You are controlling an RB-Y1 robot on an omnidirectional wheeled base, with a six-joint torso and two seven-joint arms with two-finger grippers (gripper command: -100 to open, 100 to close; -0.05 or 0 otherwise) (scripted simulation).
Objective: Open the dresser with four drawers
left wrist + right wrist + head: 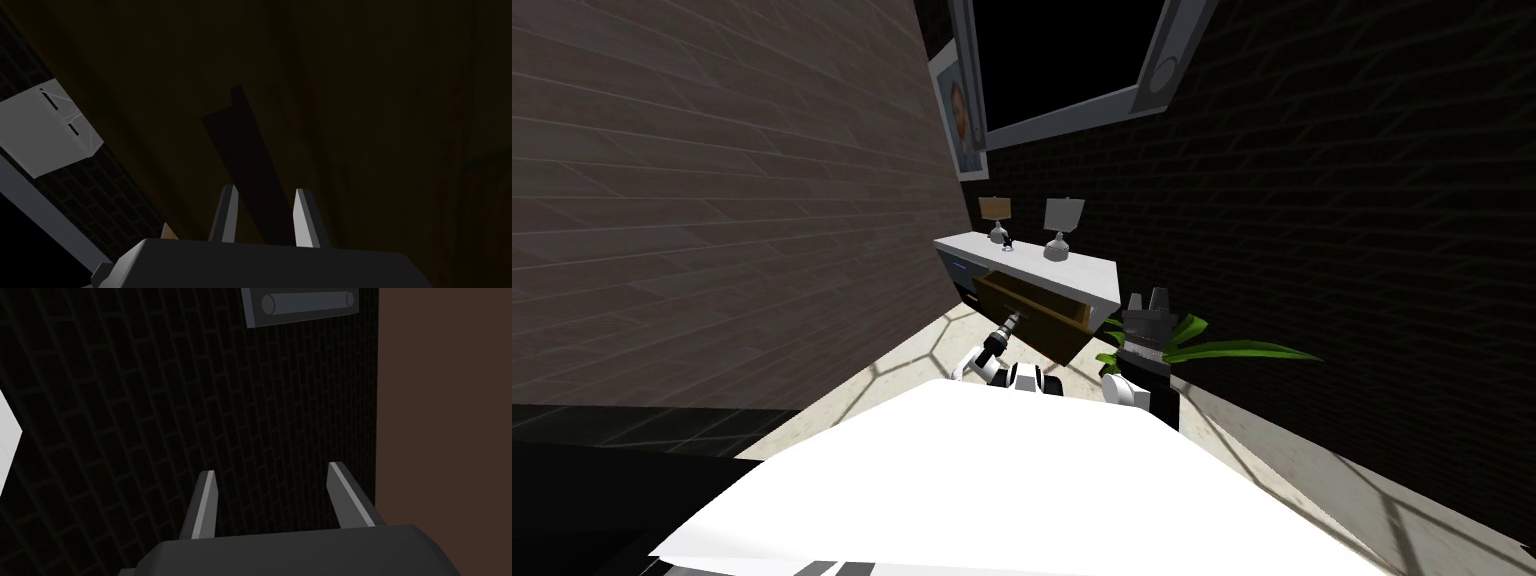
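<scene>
- dresser sits against the back wall; left lamp and right lamp side by side on top
- drawer sticks out in front; its handle sits between the left hand fingers
- plant just right of the dresser; right hand in front of it

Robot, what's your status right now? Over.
Left hand shut on handle. Right hand open, raised. One dresser drawer pulled out. Plant beside it, not blocking.

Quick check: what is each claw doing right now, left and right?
Left claw: closed on the dark drawer handle.
Right claw: open, holding nothing.
</scene>
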